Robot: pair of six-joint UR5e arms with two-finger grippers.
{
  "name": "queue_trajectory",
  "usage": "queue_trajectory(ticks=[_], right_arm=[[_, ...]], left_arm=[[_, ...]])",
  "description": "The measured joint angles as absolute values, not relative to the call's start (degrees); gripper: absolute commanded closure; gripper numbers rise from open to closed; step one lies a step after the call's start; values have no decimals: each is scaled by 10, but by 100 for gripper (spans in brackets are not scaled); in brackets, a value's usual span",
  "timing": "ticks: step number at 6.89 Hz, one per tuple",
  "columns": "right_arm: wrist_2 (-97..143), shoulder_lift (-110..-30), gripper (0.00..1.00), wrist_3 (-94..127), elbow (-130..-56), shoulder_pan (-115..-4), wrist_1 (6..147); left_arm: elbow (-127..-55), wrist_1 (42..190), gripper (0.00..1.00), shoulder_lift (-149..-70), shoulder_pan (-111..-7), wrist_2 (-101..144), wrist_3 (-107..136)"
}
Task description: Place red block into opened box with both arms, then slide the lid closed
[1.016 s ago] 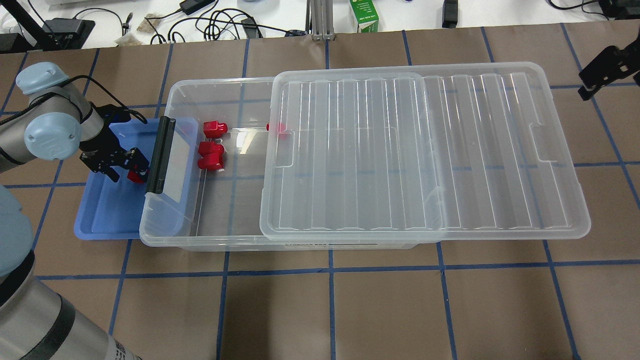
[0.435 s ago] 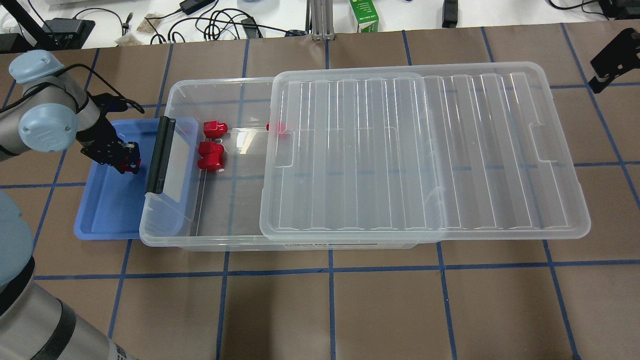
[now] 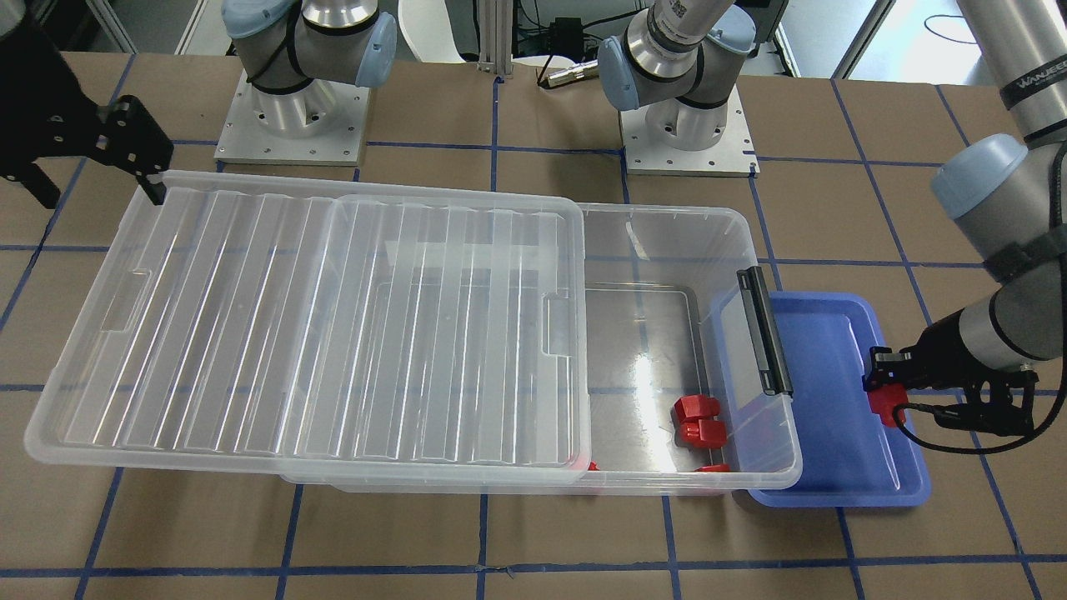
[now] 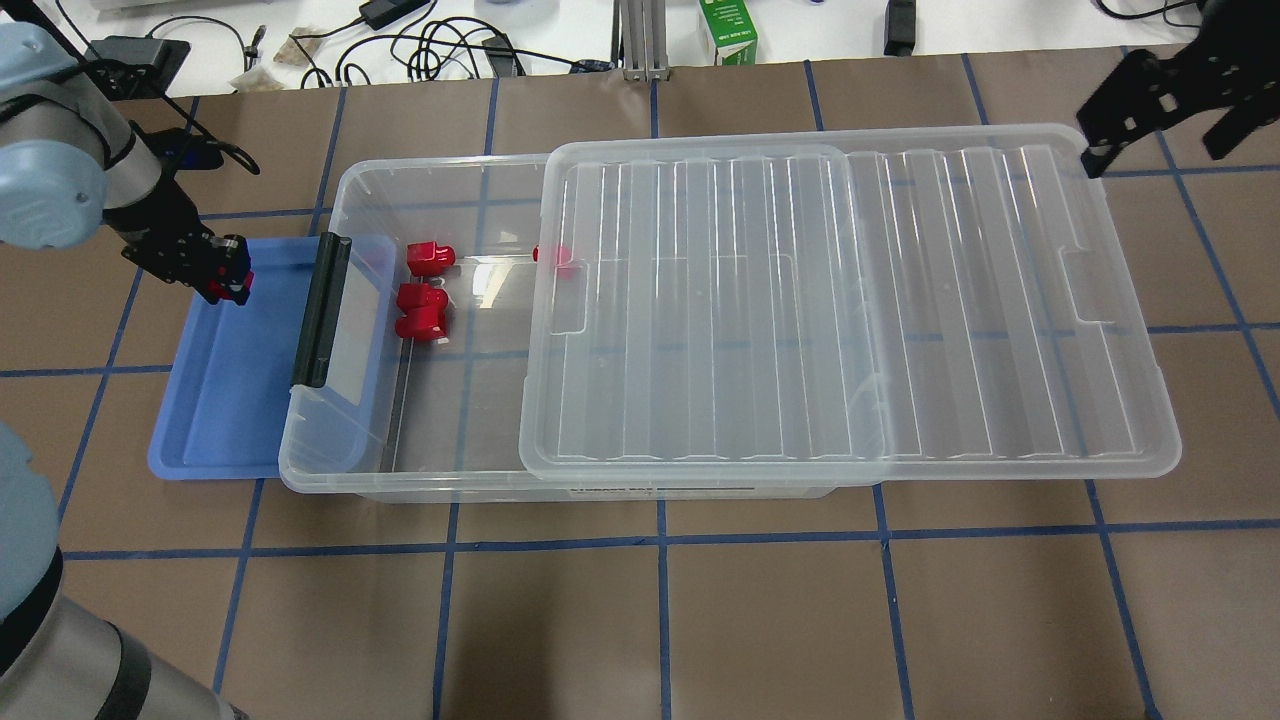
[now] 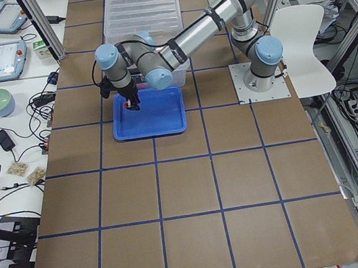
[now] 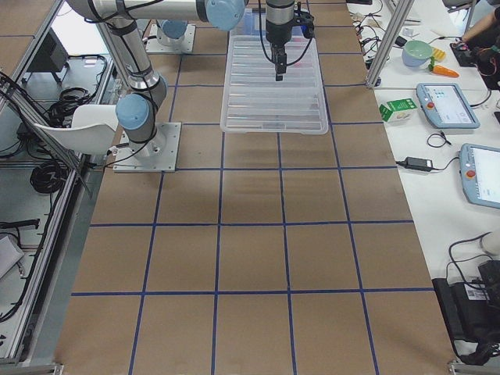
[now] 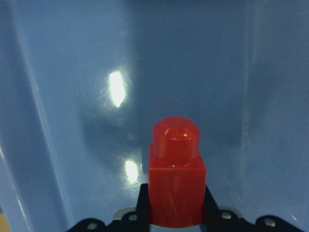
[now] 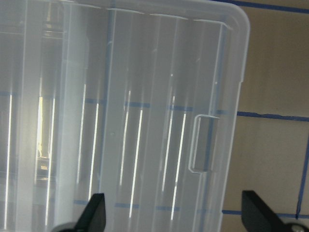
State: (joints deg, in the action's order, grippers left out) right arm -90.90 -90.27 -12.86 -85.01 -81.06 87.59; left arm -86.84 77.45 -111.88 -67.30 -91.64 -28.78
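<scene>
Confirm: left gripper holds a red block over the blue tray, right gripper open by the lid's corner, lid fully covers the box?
No: the lid covers only part of the box; the end by the blue tray is uncovered, as the overhead view shows. The rest holds: left gripper grips the red block over the tray, right gripper open by the lid's corner.

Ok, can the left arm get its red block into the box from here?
Probably yes: the lid leaves the box's end beside the left end effector uncovered. The red block only has to clear the rim with the black bar.
</scene>
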Motion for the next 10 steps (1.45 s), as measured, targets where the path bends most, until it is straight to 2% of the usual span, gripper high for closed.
queue_trajectory(ticks=[2, 5, 7, 10], right_arm=[[-913, -881, 0, -33, -841, -870, 887], [-914, -870, 0, -12, -831, -882, 888], [-913, -869, 0, -11, -831, -882, 887], [-913, -871, 0, -14, -834, -882, 887]], left_arm=[[-842, 832, 100, -1080, -716, -909, -233], [-855, 851, 100, -1056, -820, -892, -84], [-889, 832, 100, -1065, -872, -890, -25], [-976, 739, 100, -1076, -888, -888, -17]])
